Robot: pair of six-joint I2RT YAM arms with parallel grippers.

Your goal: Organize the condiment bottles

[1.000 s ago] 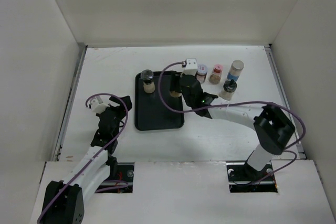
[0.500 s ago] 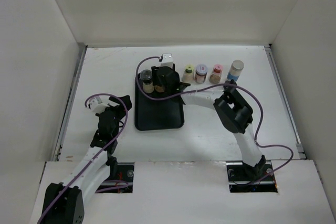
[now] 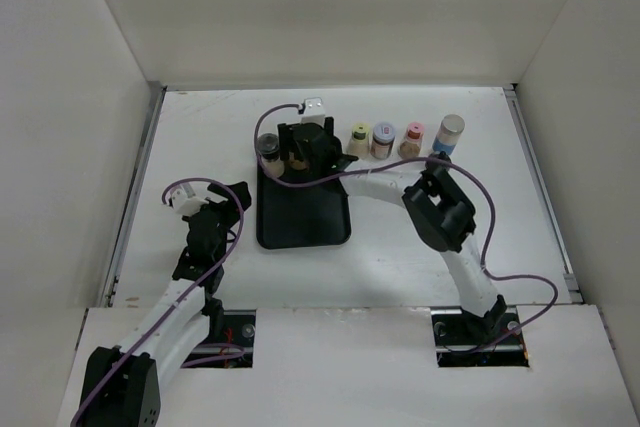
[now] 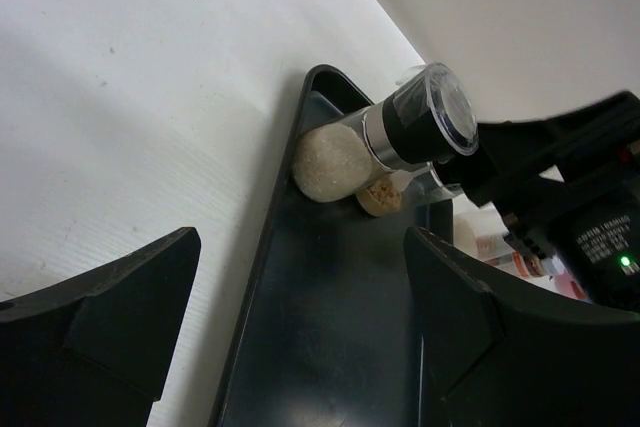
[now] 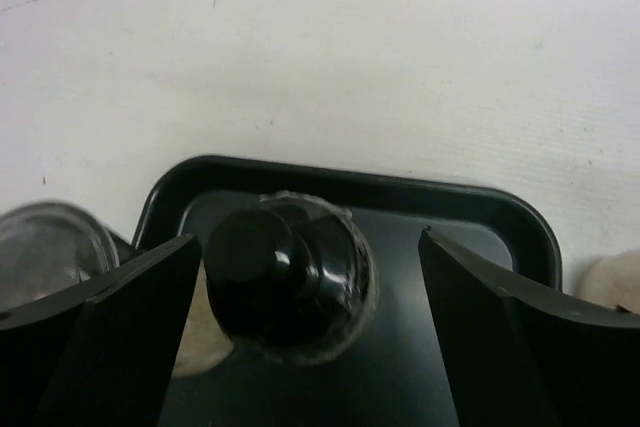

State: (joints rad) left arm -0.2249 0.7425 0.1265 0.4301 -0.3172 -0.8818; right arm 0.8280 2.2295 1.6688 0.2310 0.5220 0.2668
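Walls of plain white board close in the table on three sides, and a black tray lies a little left of its middle. Right arm reaches far across to the tray's far end, its gripper hanging over a dark-capped jar; in the right wrist view the jaws stand wide apart on either side of that jar, touching nothing. Just to its left on the tray stands a second jar with a clear-topped black cap, pale powder inside. Left arm rests low near the table's left side, its gripper pointing toward the tray, jaws parted and empty. Outside the tray, to its right, a row of jars stands on the table: yellow cap, purple cap, pink cap, then a taller silver-capped jar with a blue label.
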